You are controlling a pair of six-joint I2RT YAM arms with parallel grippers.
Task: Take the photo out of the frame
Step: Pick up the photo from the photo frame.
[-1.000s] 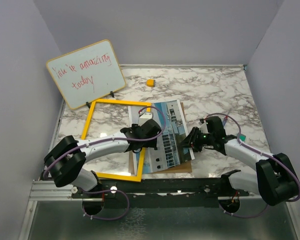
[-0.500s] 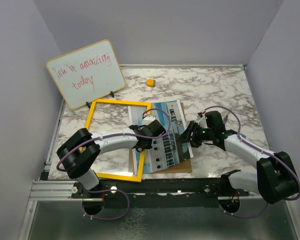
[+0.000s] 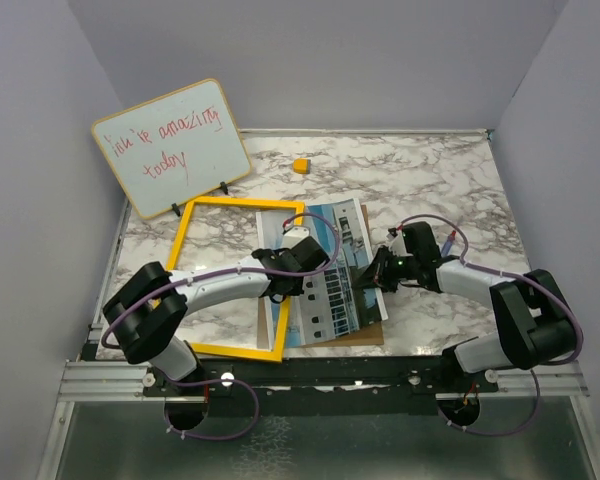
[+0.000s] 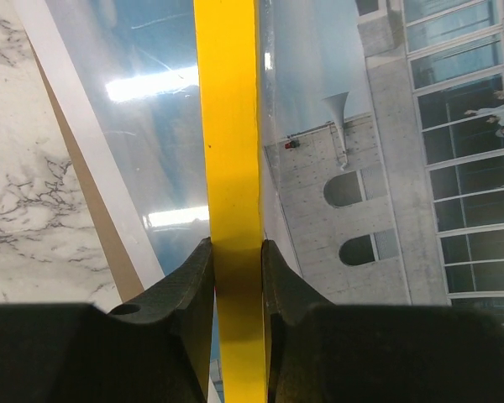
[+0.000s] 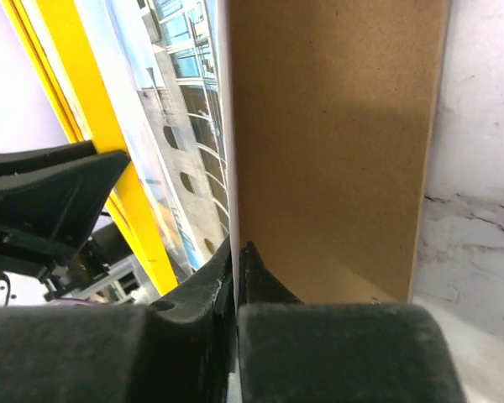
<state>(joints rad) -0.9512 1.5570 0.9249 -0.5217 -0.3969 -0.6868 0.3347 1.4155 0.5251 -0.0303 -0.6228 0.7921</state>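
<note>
The frame [image 3: 245, 203] is a thin yellow rectangle lying on the marble table, left of centre. My left gripper [image 3: 290, 268] is shut on its right-hand bar; in the left wrist view that yellow bar [image 4: 231, 126] runs between the fingers [image 4: 236, 252]. The photo [image 3: 335, 300], a white building under blue sky, lies over a brown backing board [image 3: 365, 330] right of the frame. My right gripper [image 3: 377, 272] is shut on the photo's right edge, the thin white sheet [image 5: 185, 126] pinched between its pads [image 5: 237, 256], with the board [image 5: 336, 126] beside it.
A whiteboard [image 3: 170, 148] with red handwriting stands on an easel at the back left. A small yellow block [image 3: 301, 165] sits near the back wall. Purple walls close in three sides, and a metal rail [image 3: 110, 378] runs along the near edge.
My left gripper has closed on the frame's right bar. My right gripper has shut on the photo's edge. The frame has shifted slightly.
</note>
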